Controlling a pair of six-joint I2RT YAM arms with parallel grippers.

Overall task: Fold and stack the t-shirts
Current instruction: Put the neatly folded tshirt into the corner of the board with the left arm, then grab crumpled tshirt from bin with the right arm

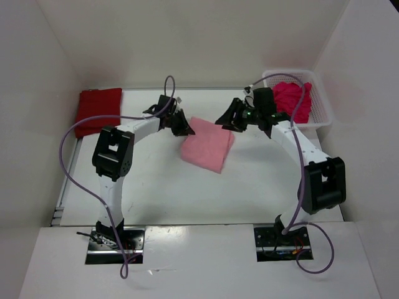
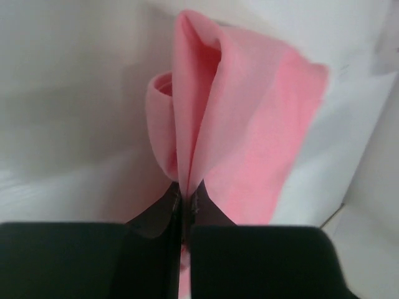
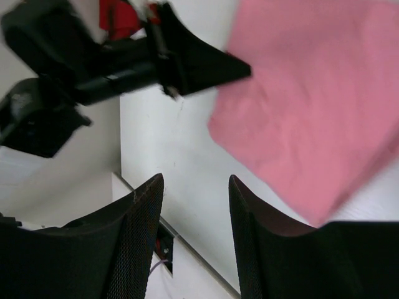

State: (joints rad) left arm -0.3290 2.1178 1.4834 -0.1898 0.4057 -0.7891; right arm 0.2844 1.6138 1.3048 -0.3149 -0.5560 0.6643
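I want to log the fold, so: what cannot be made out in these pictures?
Pink t-shirt, lower layers: hidden under its own top layer, all views.
Crimson t-shirt: top view, partly behind the right arm and basket wall.
Dark red t-shirt: right wrist view, cut by the top edge, blurred.

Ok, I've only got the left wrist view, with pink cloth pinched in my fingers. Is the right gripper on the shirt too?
Observer: No. The right gripper is open over the table, beside the pink shirt, gripping nothing.
Operator: Where's the dark red one?
Observer: The dark red shirt lies folded at the table's far left, apart from the pink one.
Operator: And the third?
Observer: The crimson shirt sits bunched in the white basket at the far right.
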